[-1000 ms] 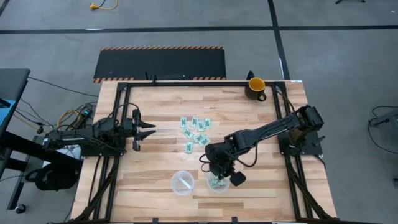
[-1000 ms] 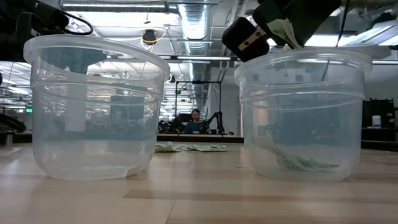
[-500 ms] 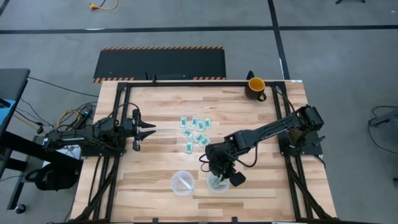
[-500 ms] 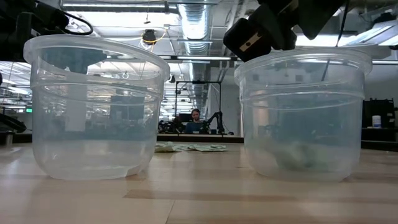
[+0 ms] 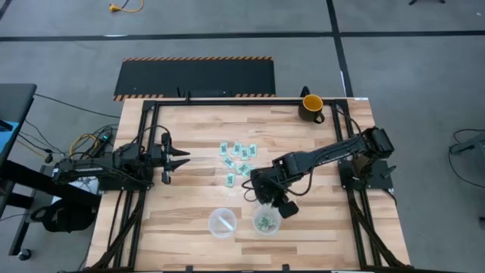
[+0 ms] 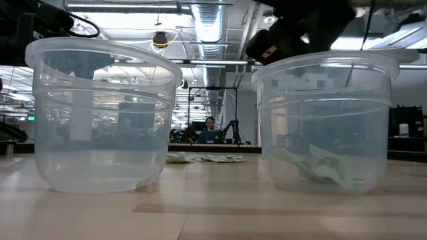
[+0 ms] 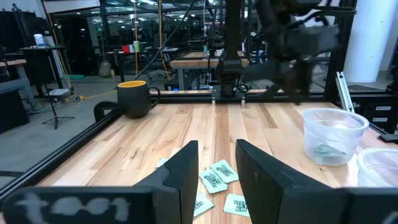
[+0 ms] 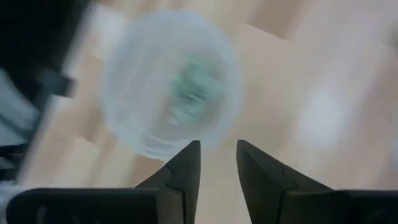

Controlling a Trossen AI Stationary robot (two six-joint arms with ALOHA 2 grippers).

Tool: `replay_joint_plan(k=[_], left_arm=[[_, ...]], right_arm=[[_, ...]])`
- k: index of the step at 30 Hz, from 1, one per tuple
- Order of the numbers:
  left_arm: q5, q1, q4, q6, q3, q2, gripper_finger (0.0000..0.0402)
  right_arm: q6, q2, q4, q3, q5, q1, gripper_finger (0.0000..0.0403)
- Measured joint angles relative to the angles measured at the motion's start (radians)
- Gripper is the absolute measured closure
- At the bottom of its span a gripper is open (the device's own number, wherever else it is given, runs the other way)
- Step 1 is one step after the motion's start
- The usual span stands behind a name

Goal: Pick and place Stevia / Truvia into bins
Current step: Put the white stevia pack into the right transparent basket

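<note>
While print on the packets is too small to read, they lie scattered at mixed angles mid-table. 2 cups sit at 6 o'clock; right cup holds packets. Right gripper hangs beside it, fingers slightly apart, empty. Left gripper at 9 o'clock, slightly apart, empty.

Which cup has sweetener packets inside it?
The right cup does: green-and-white packets lie on its bottom. The left cup holds no packets that show.
</note>
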Motion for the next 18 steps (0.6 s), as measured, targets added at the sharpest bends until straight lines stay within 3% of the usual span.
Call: replay_joint_plan(k=[6, 8, 14, 18], left_arm=[[0.0, 0.0, 0.0, 0.0, 0.0, 0.0, 0.0304], [0.0, 0.0, 0.0, 0.0, 0.0, 0.0, 0.0304], [0.0, 0.0, 0.0, 0.0, 0.0, 0.0, 0.0304], [0.0, 0.0, 0.0, 0.0, 0.0, 0.0, 0.0304]], right_arm=[[-0.071, 0.0, -0.038, 0.038, 0.323, -0.07, 0.0306], [-0.099, 0.0, -0.02, 0.039, 0.38, -0.106, 0.0306], [-0.121, 0.003, 0.109, 0.013, 0.36, -0.231, 0.0306], [-0.153, 0.003, 0.128, 0.01, 0.262, -0.298, 0.0297]])
